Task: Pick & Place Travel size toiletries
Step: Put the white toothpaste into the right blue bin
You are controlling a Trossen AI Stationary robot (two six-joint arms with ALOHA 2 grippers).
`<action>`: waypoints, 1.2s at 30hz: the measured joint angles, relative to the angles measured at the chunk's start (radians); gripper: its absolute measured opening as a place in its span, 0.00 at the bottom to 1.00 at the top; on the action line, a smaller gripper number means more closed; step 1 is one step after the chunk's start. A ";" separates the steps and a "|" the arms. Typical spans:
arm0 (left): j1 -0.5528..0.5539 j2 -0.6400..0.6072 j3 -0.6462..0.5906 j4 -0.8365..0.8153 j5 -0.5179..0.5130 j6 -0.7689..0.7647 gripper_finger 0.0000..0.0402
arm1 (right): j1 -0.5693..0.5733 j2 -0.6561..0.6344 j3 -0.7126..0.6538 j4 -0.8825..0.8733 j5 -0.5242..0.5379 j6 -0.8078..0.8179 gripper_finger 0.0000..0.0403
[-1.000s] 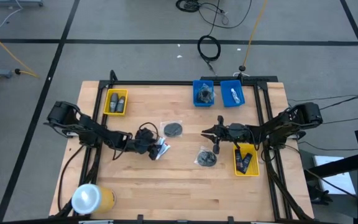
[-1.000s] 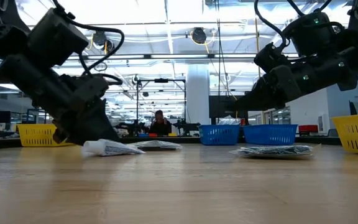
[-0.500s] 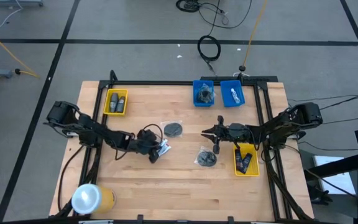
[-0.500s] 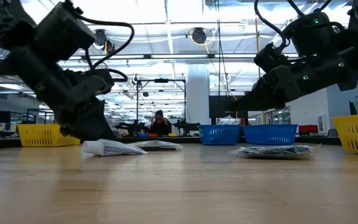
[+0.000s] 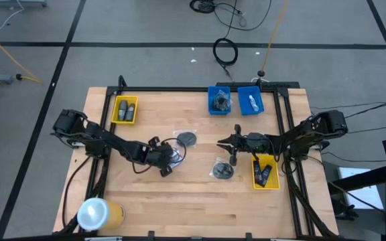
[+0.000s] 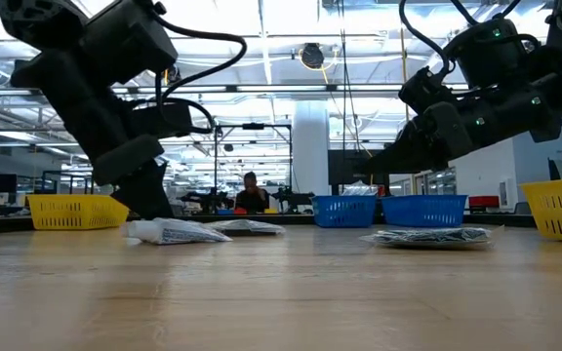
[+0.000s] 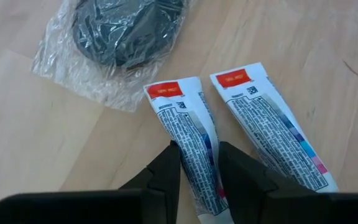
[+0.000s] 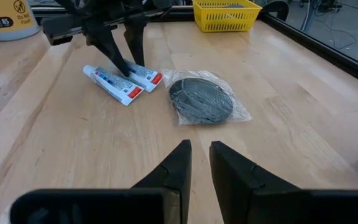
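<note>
The left gripper (image 7: 199,168) is down at the table near its middle, fingers clamped on one white tube (image 7: 188,140); the tube runs out from between the fingers toward 12 o'clock in the left wrist view. A second white tube (image 7: 272,134) lies just beside it at about 2 o'clock, parallel and free on the wood. A bagged grey disc (image 7: 120,37) sits at 11 o'clock from the fingers, its clear bag touching the end of the held tube.

Count, going left to right in the high view: a yellow tub (image 5: 100,213) at the table's 7 o'clock corner; a yellow bin (image 5: 124,110) at 10 o'clock; two white tubes under the left gripper; two bagged discs, one by the tubes and a second disc (image 5: 223,170) nearer the right arm; two blue bins (image 5: 235,100) at 12 o'clock; another yellow bin (image 5: 265,172) at 4 o'clock holding dark bottles, number unclear.

The right gripper (image 8: 199,163) hovers above the wood between the discs, fingers close together with a narrow gap, holding nothing.
</note>
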 joint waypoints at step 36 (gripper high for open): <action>0.019 -0.001 0.046 0.612 -0.109 0.607 0.04 | 0.000 0.210 0.338 -0.057 -0.274 0.193 0.44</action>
